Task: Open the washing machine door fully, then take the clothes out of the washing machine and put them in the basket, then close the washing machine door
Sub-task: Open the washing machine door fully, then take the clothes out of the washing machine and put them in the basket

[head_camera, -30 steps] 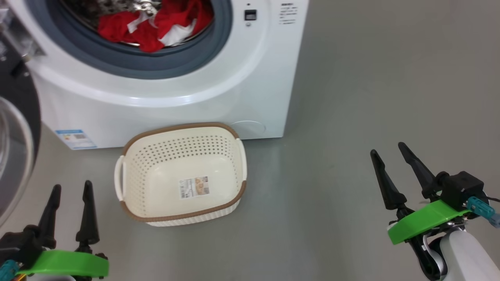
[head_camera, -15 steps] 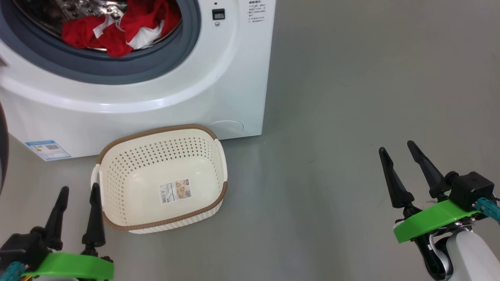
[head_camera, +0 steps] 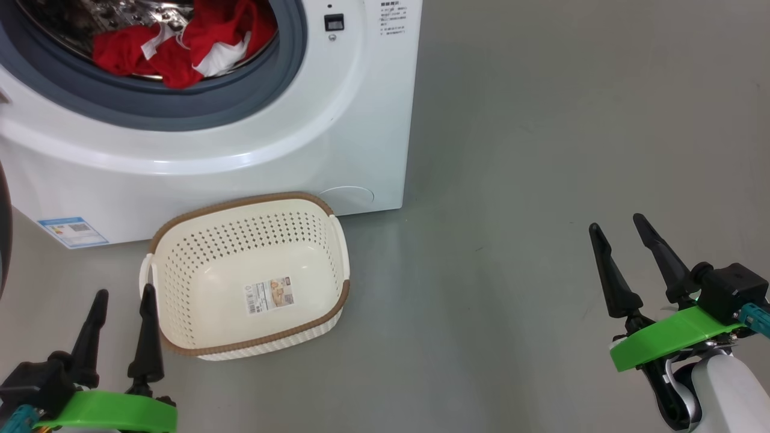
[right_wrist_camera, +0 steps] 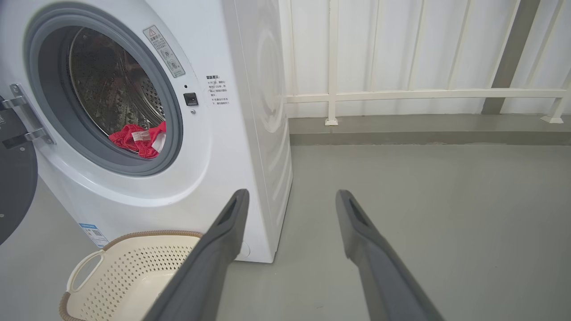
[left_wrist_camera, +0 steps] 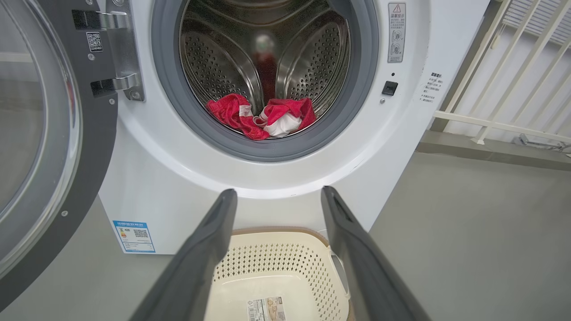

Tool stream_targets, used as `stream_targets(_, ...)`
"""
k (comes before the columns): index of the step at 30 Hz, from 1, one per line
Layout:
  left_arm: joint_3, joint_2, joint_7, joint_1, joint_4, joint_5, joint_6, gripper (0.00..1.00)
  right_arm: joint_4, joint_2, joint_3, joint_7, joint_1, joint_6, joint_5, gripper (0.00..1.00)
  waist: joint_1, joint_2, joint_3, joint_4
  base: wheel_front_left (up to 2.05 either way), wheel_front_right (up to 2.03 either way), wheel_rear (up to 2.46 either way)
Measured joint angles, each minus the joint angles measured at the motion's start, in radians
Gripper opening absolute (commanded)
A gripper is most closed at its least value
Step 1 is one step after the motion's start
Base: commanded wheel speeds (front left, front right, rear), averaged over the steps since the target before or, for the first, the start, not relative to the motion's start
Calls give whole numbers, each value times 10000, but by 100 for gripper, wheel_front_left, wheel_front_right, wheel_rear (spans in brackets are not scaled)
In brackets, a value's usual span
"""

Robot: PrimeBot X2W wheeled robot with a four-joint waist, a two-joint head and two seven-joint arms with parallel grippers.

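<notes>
The white washing machine point(head_camera: 337, 114) point(left_wrist_camera: 147, 178) point(right_wrist_camera: 232, 147) stands open. Its black-rimmed door point(left_wrist_camera: 49, 147) point(right_wrist_camera: 15, 187) is swung wide to the left. Red and white clothes point(head_camera: 174, 42) point(left_wrist_camera: 263, 118) point(right_wrist_camera: 136, 138) lie at the drum's front lip. On the floor before the machine sits the cream basket point(head_camera: 180, 288) point(left_wrist_camera: 276, 263) point(right_wrist_camera: 129, 267), with nothing inside but its label. My left gripper point(head_camera: 123, 291) point(left_wrist_camera: 276, 191) hangs open just left of the basket. My right gripper point(head_camera: 616, 222) point(right_wrist_camera: 290, 194) is open over bare floor, far right of the basket.
Grey floor point(head_camera: 541, 150) stretches to the right of the machine. A white railing point(right_wrist_camera: 424, 93) and a low kerb run along the back wall behind it.
The camera has swung right, so the machine and basket sit further left in the head view. Both grippers stay open and hold their places.
</notes>
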Motion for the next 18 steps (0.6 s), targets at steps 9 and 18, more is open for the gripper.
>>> stream_targets(9,-174,-17,2,116,-284,81,0,100,-31,2,-13,0,0,0,-4,100,0,0,6,93,0,0,0)
stream_targets(18,-159,2,2,182,-311,92,0,100,-36,0,13,0,5,0,-4,100,0,0,-18,146,5,-7,3)
